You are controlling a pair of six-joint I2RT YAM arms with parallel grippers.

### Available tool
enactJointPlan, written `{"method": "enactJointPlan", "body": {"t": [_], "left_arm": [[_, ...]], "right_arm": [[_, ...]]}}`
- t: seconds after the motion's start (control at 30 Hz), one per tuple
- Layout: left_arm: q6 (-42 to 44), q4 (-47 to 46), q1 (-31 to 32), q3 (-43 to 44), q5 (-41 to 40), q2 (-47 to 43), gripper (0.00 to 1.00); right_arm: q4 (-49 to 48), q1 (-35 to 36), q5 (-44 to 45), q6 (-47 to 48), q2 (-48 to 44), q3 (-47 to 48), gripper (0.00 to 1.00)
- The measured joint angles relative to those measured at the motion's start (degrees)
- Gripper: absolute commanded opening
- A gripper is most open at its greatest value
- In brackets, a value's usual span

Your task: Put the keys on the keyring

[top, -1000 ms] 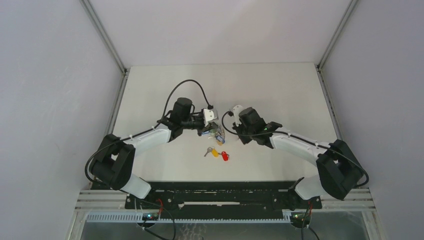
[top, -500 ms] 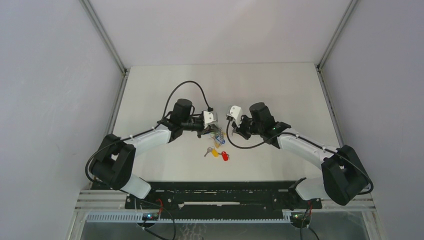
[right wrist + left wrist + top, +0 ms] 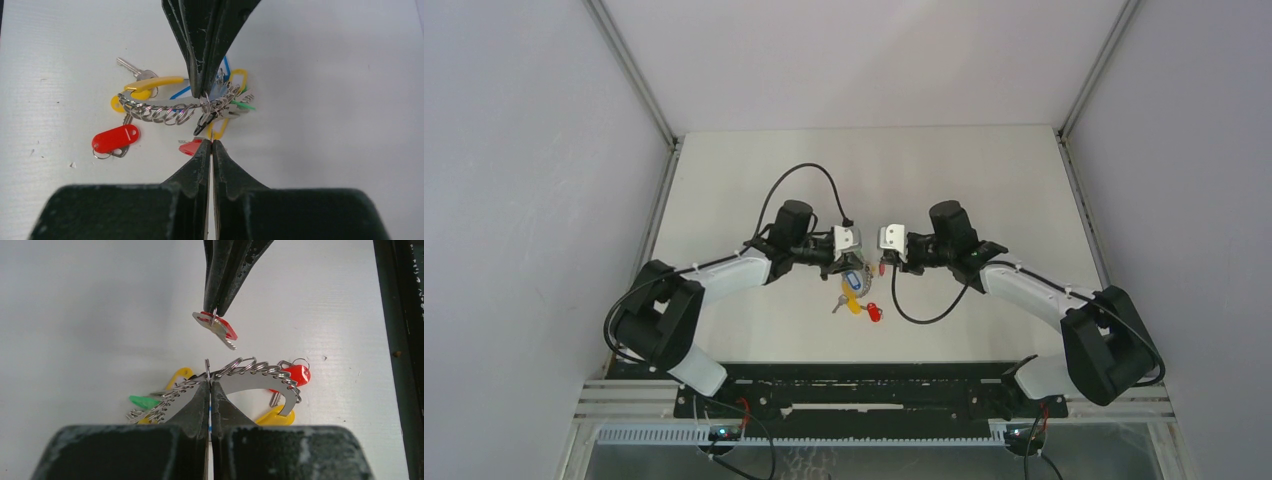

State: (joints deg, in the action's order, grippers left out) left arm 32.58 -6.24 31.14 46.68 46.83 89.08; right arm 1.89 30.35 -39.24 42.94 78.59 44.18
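Note:
My left gripper (image 3: pixel 208 382) is shut on a small ring of the keyring (image 3: pixel 252 378), a curved silver plate hung with wire rings and green, blue and yellow tags. It holds the keyring just above the table. My right gripper (image 3: pixel 211 142) is shut on the ring of a red-tagged key (image 3: pixel 192 147) and faces the left gripper tip to tip, a small gap apart. In the top view the two grippers meet at mid-table, the left (image 3: pixel 858 262) and the right (image 3: pixel 882 264). Two loose keys lie below them, one yellow-tagged (image 3: pixel 854 305) and one red-tagged (image 3: pixel 874 313).
The loose red-tagged key (image 3: pixel 115 139) and the yellow-tagged key (image 3: pixel 131 102) lie on the white table (image 3: pixel 984 180) under the keyring. Grey walls enclose the table on three sides. A black rail (image 3: pixel 864 385) runs along the near edge.
My right gripper has swung left and turned to face the left gripper, bringing its red-tagged key up to the keyring. The left gripper has shifted slightly toward the near edge with the keyring.

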Motion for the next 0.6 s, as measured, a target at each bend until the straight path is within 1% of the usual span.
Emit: {"method": "enactJointPlan", "body": {"t": [0.17, 0.37, 0.6], "left_arm": [[0.02, 0.22, 0.26, 0.00, 0.37, 0.63, 0.00], [0.07, 0.42, 0.37, 0.00, 0.44, 0.66, 0.00], [0.20, 0.74, 0.52, 0.02, 0.52, 0.66, 0.00]], "right_arm": [[0.22, 0.68, -0.42, 4.92, 0.09, 0.00, 0.00], [0.90, 3.48, 2.71, 9.62, 0.17, 0.00, 0.00], [1.90, 5.81, 5.99, 12.68, 1.16, 0.00, 0.00]]}}
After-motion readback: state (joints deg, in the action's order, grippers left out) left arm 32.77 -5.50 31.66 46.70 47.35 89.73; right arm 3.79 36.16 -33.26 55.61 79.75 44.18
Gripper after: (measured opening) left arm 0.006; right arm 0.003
